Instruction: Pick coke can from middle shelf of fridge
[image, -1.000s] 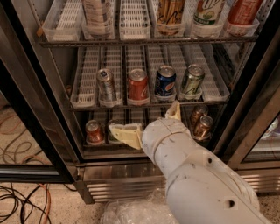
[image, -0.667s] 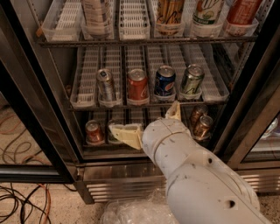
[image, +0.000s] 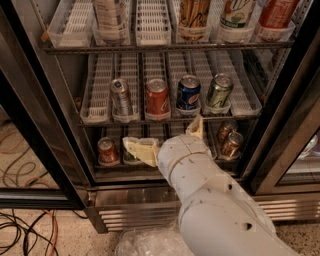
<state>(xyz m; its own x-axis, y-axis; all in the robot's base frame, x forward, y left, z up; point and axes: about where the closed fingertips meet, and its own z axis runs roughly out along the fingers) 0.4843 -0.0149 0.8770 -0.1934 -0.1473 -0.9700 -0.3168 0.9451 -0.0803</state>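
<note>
While hanging low before the open fridge (image: 67, 112), spread wide and gripping nothing: the claw (image: 162, 134). One pale finger (image: 141, 151) stretched left in front of the bottom rack (image: 130, 172), the other finger (image: 196, 127) poking up in front of the edge of the middle shelf (image: 96, 92), just under the blue can (image: 188, 93). Behind both, a thick white arm (image: 215, 210) filling the lower right of the view.

Upright on the middle shelf, second in a row of four — the coke can (image: 157, 98), red with a silver lid, in its own white slotted lane. Above the claw and apart from it, touched by neither finger. To its left a silver can (image: 121, 96); to its right the blue can, then a green-and-silver can (image: 218, 92).

Higher up, a shelf of bottles (image: 194, 15). On the bottom rack, a reddish can (image: 107, 151) at left and two brown cans (image: 232, 145) at right. Down at the foot — a louvred steel panel (image: 130, 215), crumpled clear plastic (image: 145, 242) and a tangle of cables (image: 20, 232) on the speckled floor.
</note>
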